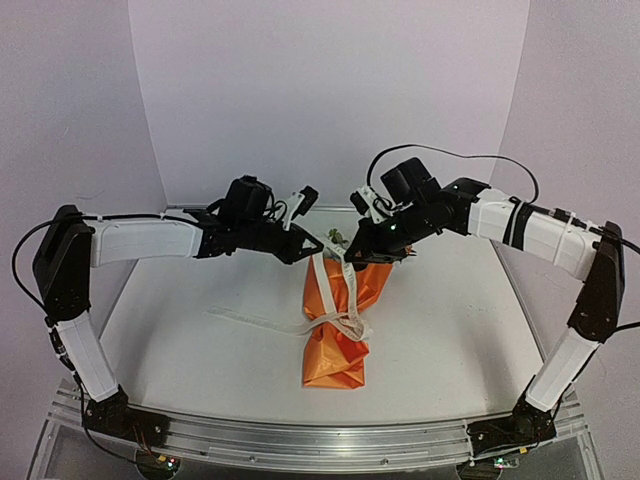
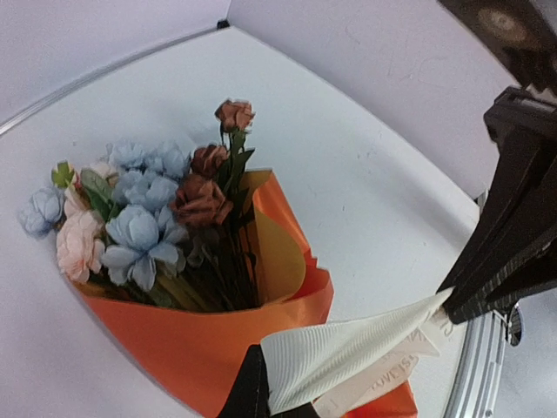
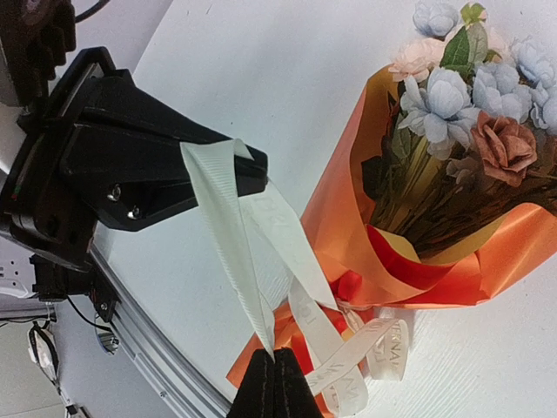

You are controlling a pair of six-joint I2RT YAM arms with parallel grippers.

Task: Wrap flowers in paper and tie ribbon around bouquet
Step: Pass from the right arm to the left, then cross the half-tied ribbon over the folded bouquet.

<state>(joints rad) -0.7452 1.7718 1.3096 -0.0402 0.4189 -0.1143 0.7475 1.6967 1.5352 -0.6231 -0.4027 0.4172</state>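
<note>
Cream ribbon (image 3: 224, 205), soft and slippery (surely light), was pinched flat by the left gripper (image 2: 261, 383) and right gripper (image 3: 272, 373) above the bouquet (image 1: 335, 340) on the table (image 1: 180, 300); grips near its ends seemed best.

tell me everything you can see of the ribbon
The ribbon is a long, narrow, cream-white band of woven-looking fabric with faint printed lettering. It is looped and loosely knotted around the middle of the orange paper cone. A flat stretch spans between the left gripper and the right gripper, both shut on it, and another strand drops from there to the knot. One loose tail trails left across the table.
</note>
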